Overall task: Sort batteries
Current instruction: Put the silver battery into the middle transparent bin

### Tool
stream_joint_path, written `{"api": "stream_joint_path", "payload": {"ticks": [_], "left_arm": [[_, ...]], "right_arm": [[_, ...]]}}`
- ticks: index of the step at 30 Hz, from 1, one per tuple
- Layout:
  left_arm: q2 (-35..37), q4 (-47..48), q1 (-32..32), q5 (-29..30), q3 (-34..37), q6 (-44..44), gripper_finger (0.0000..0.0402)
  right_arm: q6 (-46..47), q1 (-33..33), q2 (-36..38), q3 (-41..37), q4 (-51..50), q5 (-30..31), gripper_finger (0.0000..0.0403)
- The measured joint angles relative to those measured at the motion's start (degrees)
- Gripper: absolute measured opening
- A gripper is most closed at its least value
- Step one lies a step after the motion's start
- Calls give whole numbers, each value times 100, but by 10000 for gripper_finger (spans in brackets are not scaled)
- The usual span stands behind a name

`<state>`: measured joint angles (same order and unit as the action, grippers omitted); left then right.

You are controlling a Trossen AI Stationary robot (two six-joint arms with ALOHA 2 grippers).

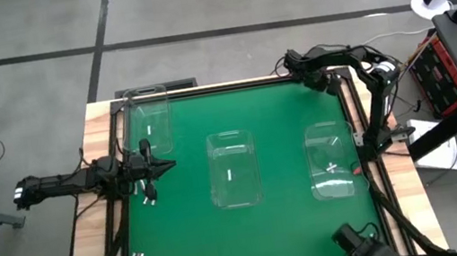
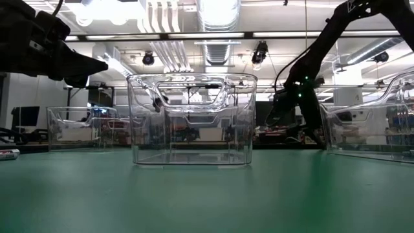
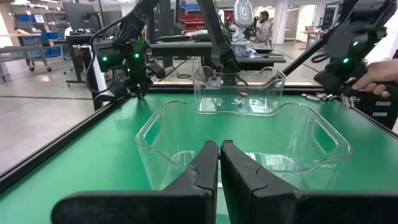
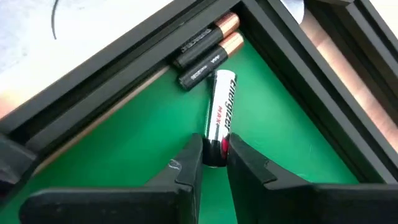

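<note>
- Table frame rails [image 4: 124,68] meet at a corner, hemming the right gripper [image 4: 214,155] from ten to two o'clock.
- Two copper-tipped batteries [image 4: 205,53] block the corner at twelve.

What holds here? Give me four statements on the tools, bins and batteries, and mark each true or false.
1. The right tool is closed on the end of a silver battery. True.
2. The left tool holds a battery. False: its fingers are shut on nothing.
3. The middle bin has nothing in it. False: one battery lies inside.
4. Two black batteries lie against the frame near the silver battery. True.
</note>
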<state>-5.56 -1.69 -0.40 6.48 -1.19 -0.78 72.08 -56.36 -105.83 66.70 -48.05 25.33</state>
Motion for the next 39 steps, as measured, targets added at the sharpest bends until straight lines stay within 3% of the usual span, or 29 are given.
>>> {"api": "stream_joint_path", "payload": {"ticks": [8, 15, 20, 27, 31, 39], "left_arm": [[2, 0, 1, 0, 0, 0, 0], [1, 0, 2, 0, 0, 0, 0], [1, 0, 0, 0, -1, 0, 0], [2, 0, 2, 0, 0, 0, 0], [1, 0, 0, 0, 0, 0, 0], [0, 0, 0, 0, 0, 0, 0]], "right_arm": [[26, 788, 1291, 4, -192, 62, 53], [-1308, 2009, 2403, 13, -47, 219, 54], [-1935, 3171, 2666, 16, 346, 135, 51], [-2240, 4790, 2496, 130, 1814, 108, 50], [-2444, 5413, 2072, 502, 2006, 80, 49], [-3909, 5925, 778, 1947, 1719, -1215, 49]]}}
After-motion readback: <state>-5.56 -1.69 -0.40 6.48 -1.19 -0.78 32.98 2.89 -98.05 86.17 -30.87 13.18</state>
